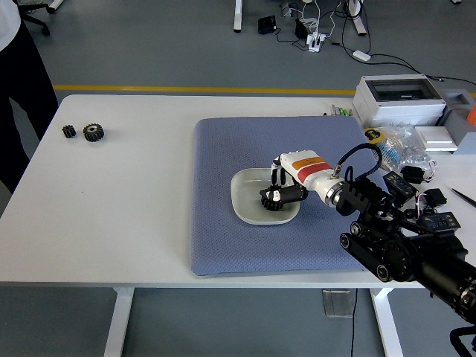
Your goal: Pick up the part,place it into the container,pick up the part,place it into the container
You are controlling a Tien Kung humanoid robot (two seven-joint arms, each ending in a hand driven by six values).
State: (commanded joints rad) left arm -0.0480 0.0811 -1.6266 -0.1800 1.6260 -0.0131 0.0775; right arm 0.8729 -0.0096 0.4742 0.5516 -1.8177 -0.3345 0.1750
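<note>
While the right hand [286,186] reaches in from the right over the white dish [245,202], its black fingers [285,195] are curled around a black gear [271,201] that sits low inside the dish, on its right half. That dish rests near the middle of the blue mat [223,238] on the white table [111,216]. Two more black gears, a small one [68,132] just beside a larger one [93,132], lie well apart at the table's far left, near a person's dark trouser leg [18,89].
</note>
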